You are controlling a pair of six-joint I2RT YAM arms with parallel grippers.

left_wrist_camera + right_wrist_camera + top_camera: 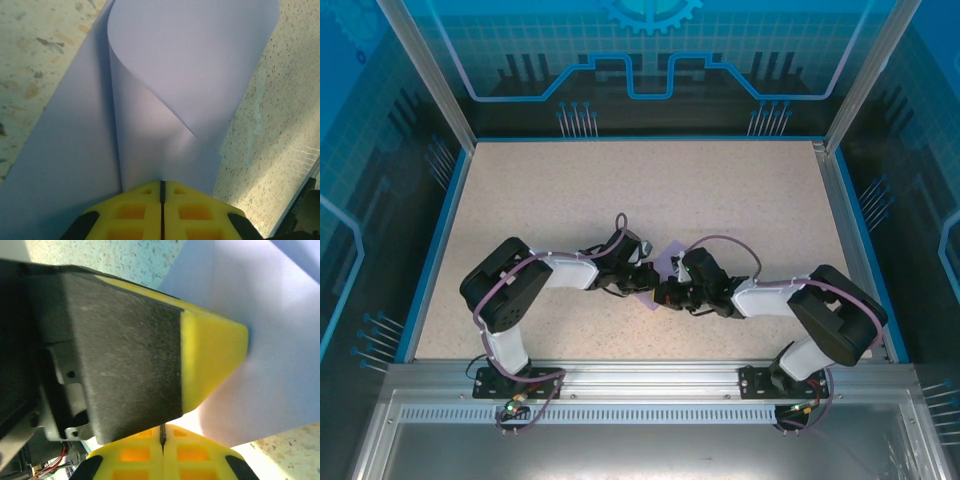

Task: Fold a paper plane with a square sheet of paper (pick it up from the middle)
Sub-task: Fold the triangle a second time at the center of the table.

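Note:
The lavender square sheet of paper (pixel 669 260) lies at the middle of the table between both grippers. In the left wrist view the sheet (pixel 190 65) curls up and over itself, and its bend runs into the yellow jaws of my left gripper (pixel 162 182), which are shut on it. From above, my left gripper (pixel 648 280) and right gripper (pixel 667 294) nearly touch. In the right wrist view my right gripper (pixel 162 429) is shut. The left gripper's black and yellow finger (pixel 210 355) crosses just above its tips and hides them. The sheet (pixel 270 340) spreads to the right.
The speckled beige table (pixel 570 200) has a blue raised rim (pixel 435 250) on the left, far and right sides. An aluminium rail (pixel 640 372) carrying the arm bases runs along the near edge. Slanted metal posts stand at the far corners.

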